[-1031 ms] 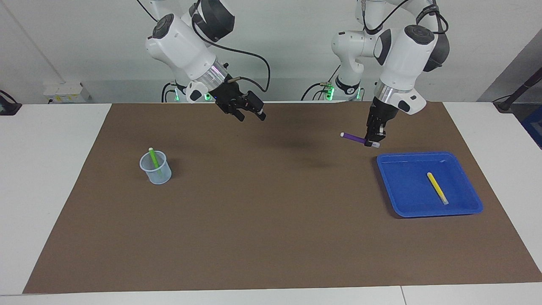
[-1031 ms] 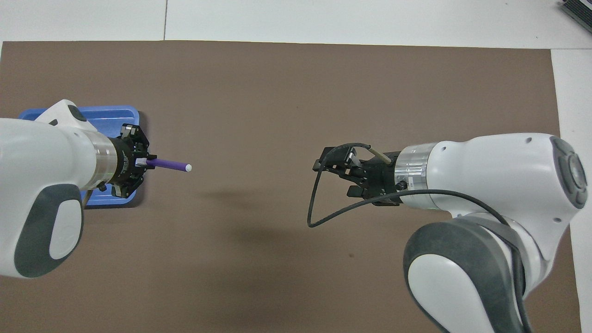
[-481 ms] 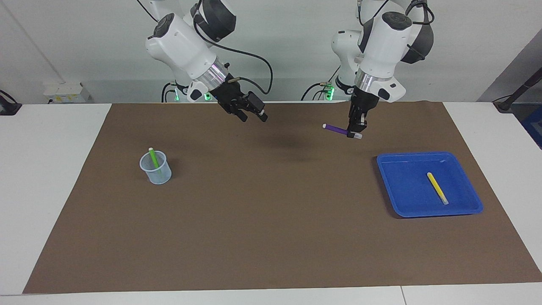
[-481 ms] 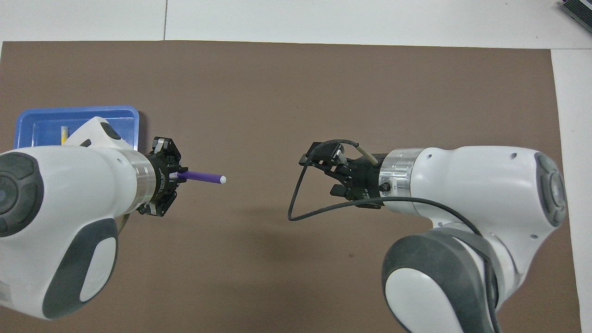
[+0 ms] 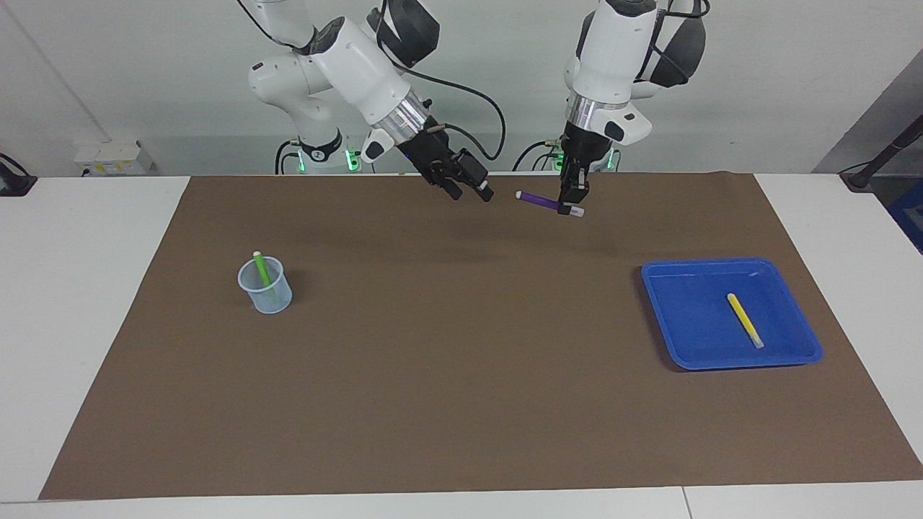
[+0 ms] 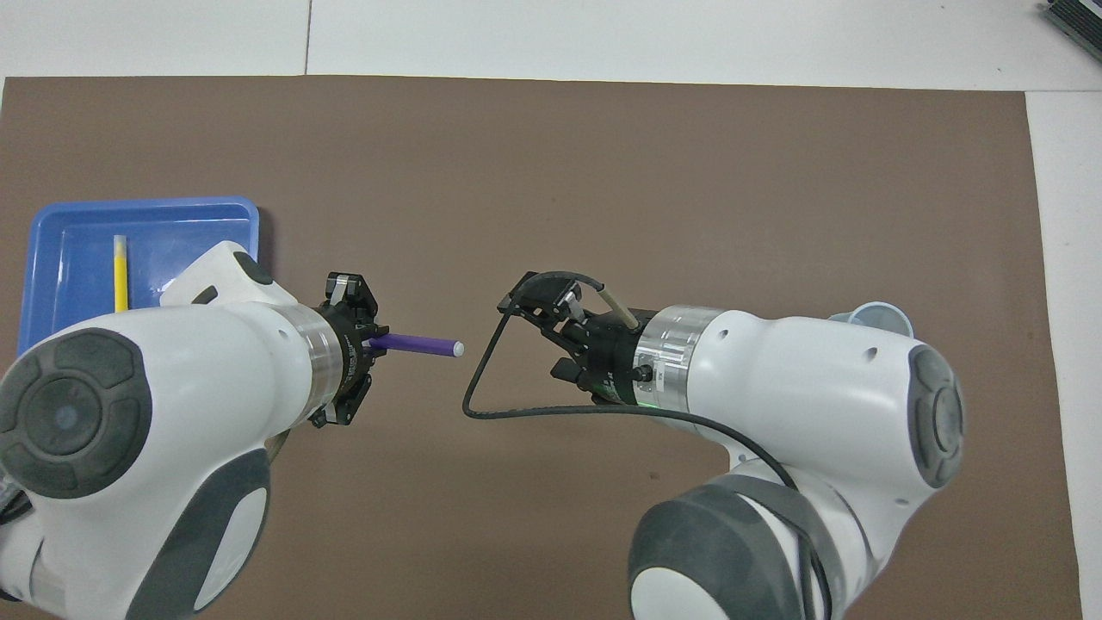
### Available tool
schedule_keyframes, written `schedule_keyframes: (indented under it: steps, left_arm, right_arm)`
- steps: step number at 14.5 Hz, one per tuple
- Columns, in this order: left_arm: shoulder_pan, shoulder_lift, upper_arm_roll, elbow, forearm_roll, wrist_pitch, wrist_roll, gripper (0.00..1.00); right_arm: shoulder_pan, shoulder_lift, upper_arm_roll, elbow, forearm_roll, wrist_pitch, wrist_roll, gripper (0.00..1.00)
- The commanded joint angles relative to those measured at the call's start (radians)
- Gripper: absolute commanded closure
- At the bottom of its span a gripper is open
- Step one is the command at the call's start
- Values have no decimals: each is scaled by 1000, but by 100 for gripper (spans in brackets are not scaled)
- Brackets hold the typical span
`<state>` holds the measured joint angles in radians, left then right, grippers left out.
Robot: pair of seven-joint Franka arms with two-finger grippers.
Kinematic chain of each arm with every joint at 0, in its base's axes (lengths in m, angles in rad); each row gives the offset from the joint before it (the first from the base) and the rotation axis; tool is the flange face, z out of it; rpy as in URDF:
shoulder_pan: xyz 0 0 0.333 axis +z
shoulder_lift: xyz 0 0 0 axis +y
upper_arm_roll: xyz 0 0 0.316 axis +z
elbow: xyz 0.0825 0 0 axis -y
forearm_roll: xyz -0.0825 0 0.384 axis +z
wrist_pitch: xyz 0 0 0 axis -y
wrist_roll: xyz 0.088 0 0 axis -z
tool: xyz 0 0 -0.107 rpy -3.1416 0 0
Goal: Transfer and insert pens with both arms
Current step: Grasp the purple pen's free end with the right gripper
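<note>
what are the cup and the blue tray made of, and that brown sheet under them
Cup: clear plastic, it seems; the green pen shows through its wall.
Blue tray: probably moulded plastic, with a faint sheen and rounded corners.
Brown sheet: matte, without glare; paper or felt, I cannot tell which.

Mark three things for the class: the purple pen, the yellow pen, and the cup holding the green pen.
purple pen (image 5: 537, 200), facing view, middle of the purple barrel.
yellow pen (image 5: 743, 318), facing view, middle of the barrel, lying in the blue tray.
cup (image 5: 274, 299), facing view, lower clear wall.
</note>
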<state>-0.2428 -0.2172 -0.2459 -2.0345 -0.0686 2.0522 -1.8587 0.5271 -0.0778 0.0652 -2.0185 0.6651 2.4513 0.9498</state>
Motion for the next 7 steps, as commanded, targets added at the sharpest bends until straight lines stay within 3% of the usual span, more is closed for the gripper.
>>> schedule_keyframes:
  steps: [1,6,7]
  left_arm:
    - [-6,-25,-27,22,-8,-50,-60,88]
    - [-6,-25,-76,62,-8,-96,-116,88]
    - [-6,-25,-78,71,-8,-113,-116,88]
  right_arm:
    - [40,1,1,-8,27,79,79,0]
    - [89,16,1,-9,27,115,101,1]
    - [93,16,1,-9,27,115,101,5]
